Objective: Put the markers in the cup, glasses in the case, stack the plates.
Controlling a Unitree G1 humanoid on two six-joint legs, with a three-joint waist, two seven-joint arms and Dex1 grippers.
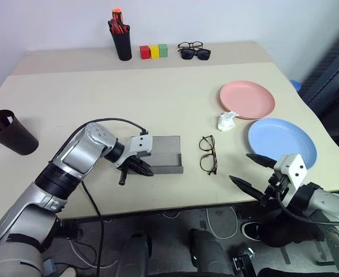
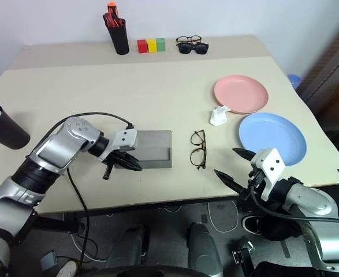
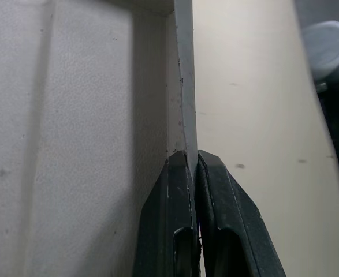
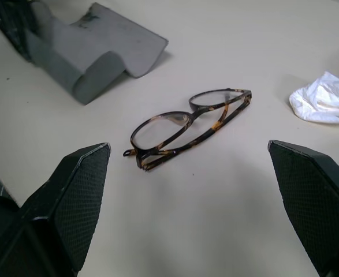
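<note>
Just left of centre, the left gripper (image 1: 136, 168) is clamped on the edge of one grey case (image 1: 164, 153). One pair of glasses (image 1: 208, 154) lies mid-frame; the right gripper (image 1: 249, 171), lower right, gapes wide. Two plates (image 1: 247, 99) sit upper right.

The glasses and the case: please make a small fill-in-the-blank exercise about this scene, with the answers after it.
1. The left gripper is shut on the edge of the grey ____.
2. The glasses lie folded on the table between the case and the ____ plate.
3. The right gripper has its fingers ____.
4. The crumpled white tissue lies beside the ____ plate.

Missing words: case; blue; open; pink
</note>
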